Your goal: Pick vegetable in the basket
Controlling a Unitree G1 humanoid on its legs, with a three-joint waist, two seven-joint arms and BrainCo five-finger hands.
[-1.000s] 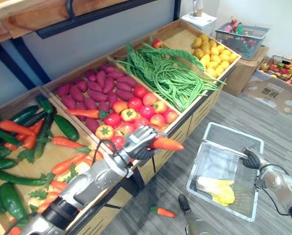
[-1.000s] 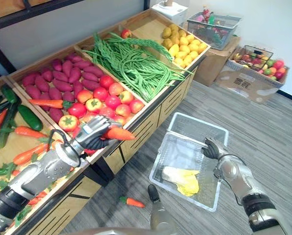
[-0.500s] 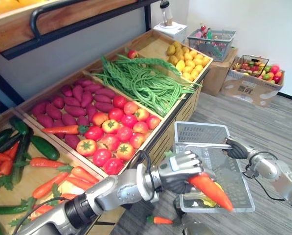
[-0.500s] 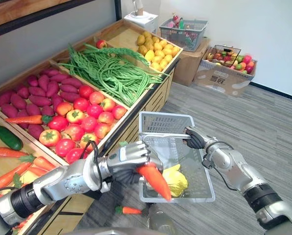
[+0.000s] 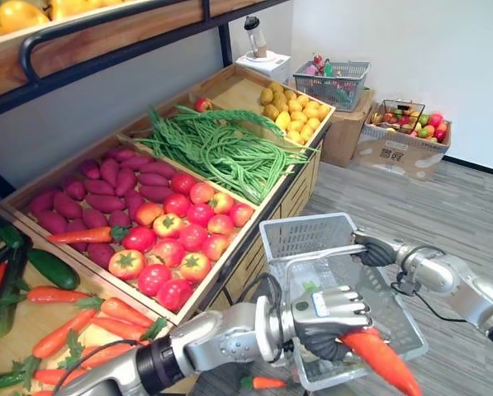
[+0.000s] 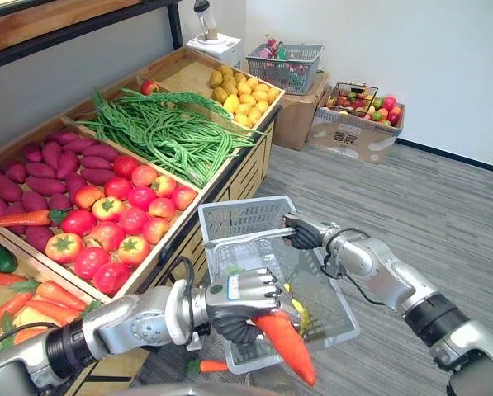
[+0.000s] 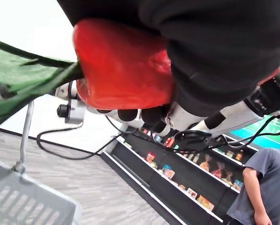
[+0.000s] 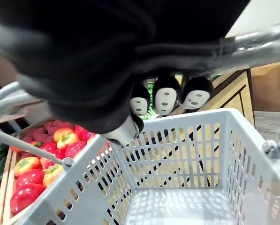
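Note:
My left hand (image 5: 329,318) is shut on an orange carrot (image 5: 380,360) whose tip points down and to the right, over the near rim of the grey plastic basket (image 5: 308,233). In the left wrist view the carrot (image 7: 121,65) fills the grasp, with its green top (image 7: 22,75) beside it. My right hand (image 6: 304,235) holds the basket up by its handle next to the stall. In the right wrist view its fingers (image 8: 165,98) curl round the handle (image 8: 257,47). A bit of yellow vegetable (image 6: 299,313) shows inside the basket.
A small carrot (image 5: 263,383) lies on the floor under the basket. The stall crates hold tomatoes (image 5: 180,239), long beans (image 5: 221,148), sweet potatoes (image 5: 97,186), carrots (image 5: 64,326) and yellow fruit (image 5: 300,103). Boxes of fruit (image 5: 399,132) stand far right. A person (image 7: 261,187) stands nearby.
The view has turned to the right. My left hand has carried the carrot away from the stall, right to the basket's near rim. The right hand has kept the handle.

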